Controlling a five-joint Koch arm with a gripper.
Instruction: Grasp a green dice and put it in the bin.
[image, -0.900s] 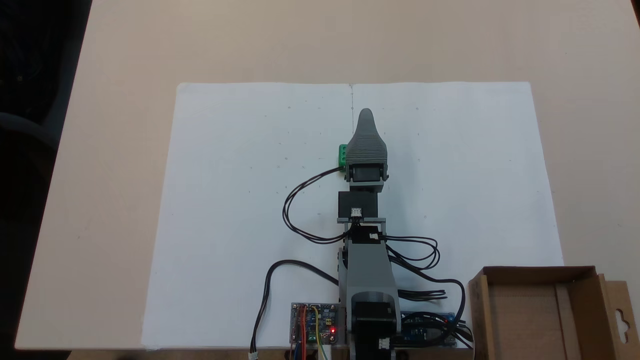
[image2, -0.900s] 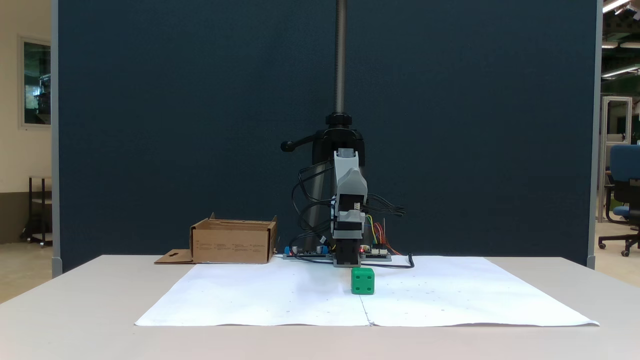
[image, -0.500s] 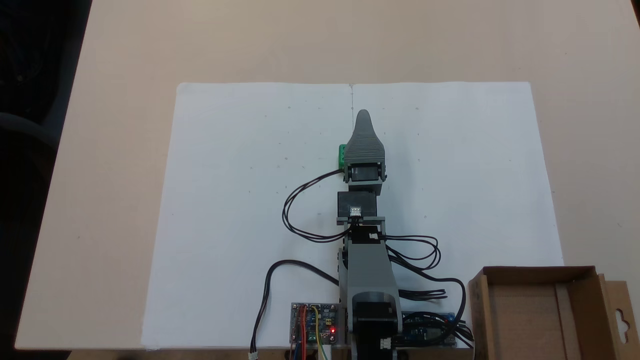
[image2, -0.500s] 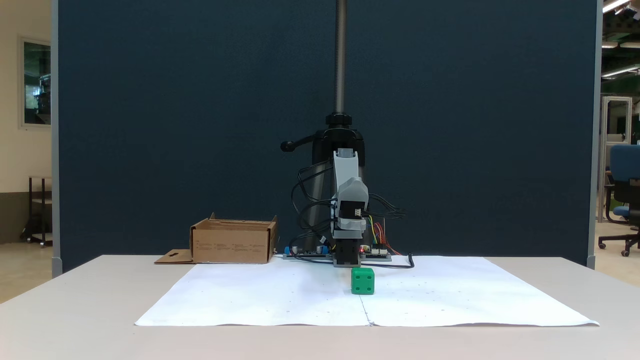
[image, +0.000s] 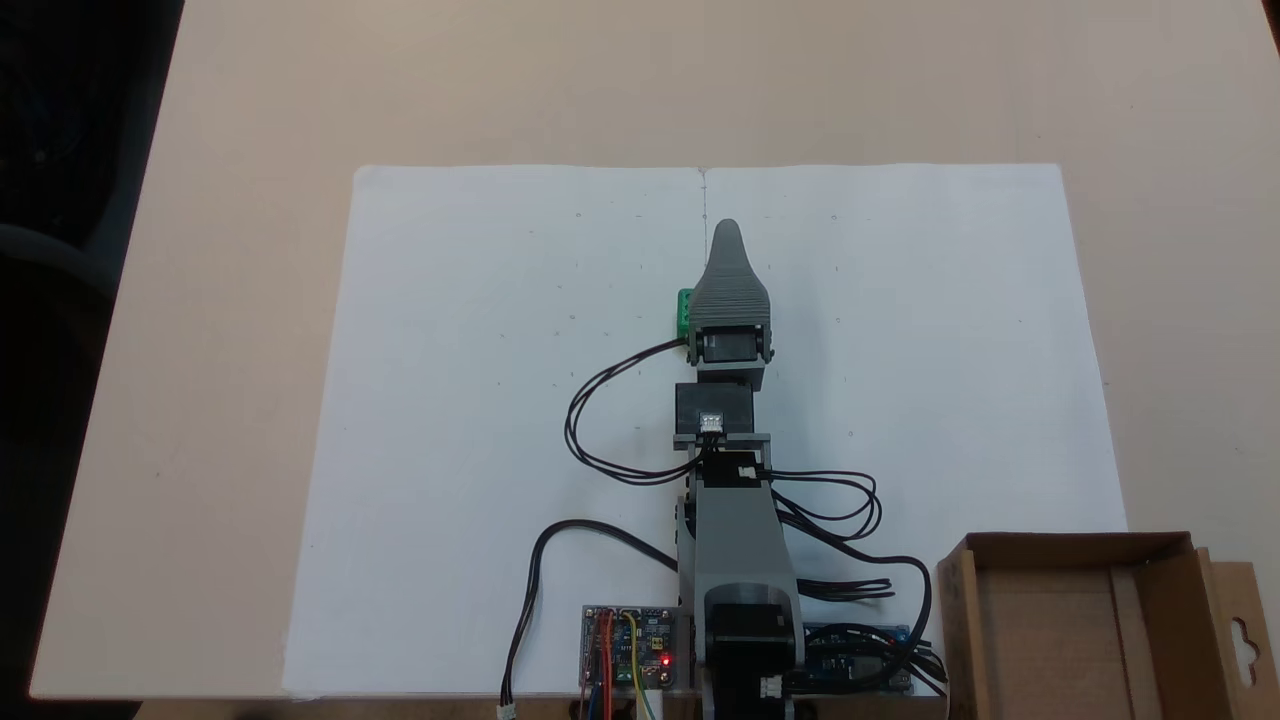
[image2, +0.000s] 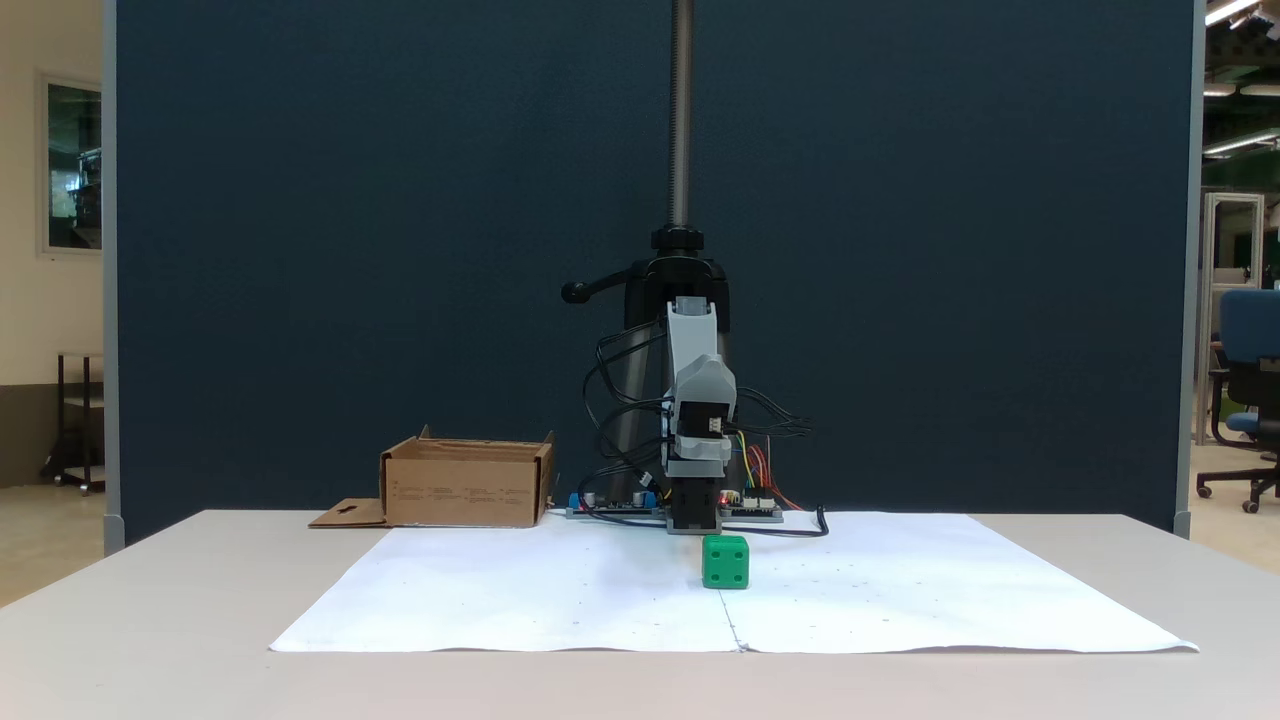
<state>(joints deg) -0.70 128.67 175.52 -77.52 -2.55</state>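
Note:
The green dice (image: 683, 310) sits on the white paper near the middle. In a fixed view from above, most of it is covered by the grey gripper (image: 728, 228), which hangs over its right side and points away from the arm's base. One grey jaw hides the other, so its opening is not visible. From the front, the green dice (image2: 725, 561) stands free on the paper ahead of the arm (image2: 697, 440). The bin (image: 957, 620) is an open brown cardboard box beside the arm's base; it appears as the bin (image2: 465, 490) left of the arm.
A white paper sheet (image: 480, 420) covers the middle of the beige table (image: 230, 300). Black cables (image: 590, 410) loop left of the arm, and circuit boards (image: 628, 645) lie at its base. A clamp pole (image2: 681, 120) rises behind the arm.
The gripper has sunk slightly over the dice. The dice and the bin have not moved.

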